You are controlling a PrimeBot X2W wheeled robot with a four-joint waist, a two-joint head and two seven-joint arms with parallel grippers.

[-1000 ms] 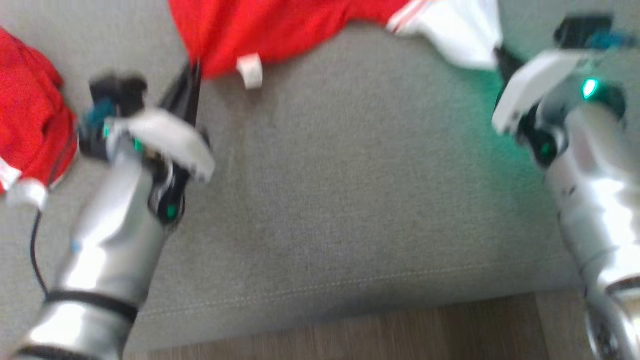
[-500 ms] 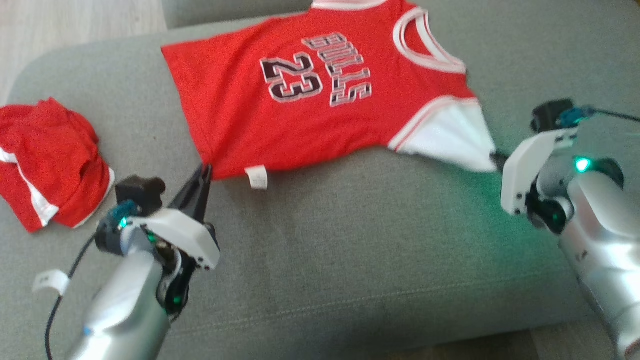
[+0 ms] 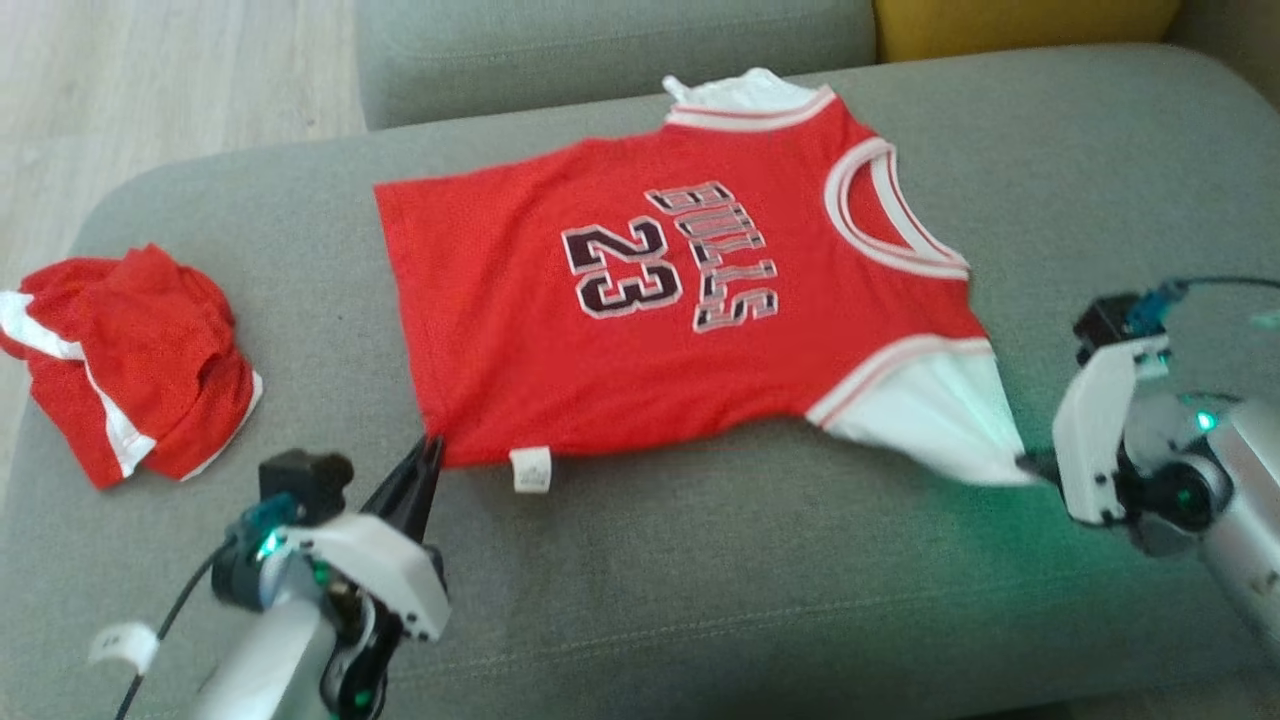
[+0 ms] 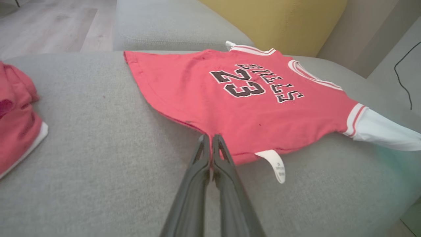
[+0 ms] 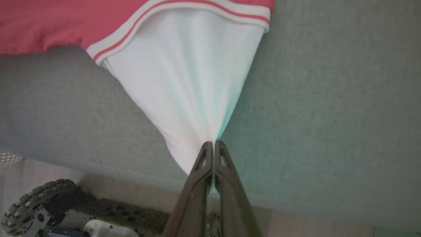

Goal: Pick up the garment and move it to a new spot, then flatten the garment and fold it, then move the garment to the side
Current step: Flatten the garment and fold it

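On the grey sofa cushion [image 3: 700, 580], spread front-up across the middle: a red jersey [image 3: 640, 330] numbered 23, hem toward 9 o'clock, neckline toward 2 o'clock, with a second red garment [image 3: 130, 360] bunched well apart at 9 o'clock. Pinched at two points: hem corner at 7 o'clock between the fully closed fingers of the left gripper [image 3: 428, 455], white sleeve [image 3: 930, 420] tip at 4 o'clock between the closed fingers of the right gripper [image 3: 1025, 465]. Probably the flattening step, best done by drawing both grips apart evenly and low to smooth the sagging near edge, without dragging cloth off the cushion front.
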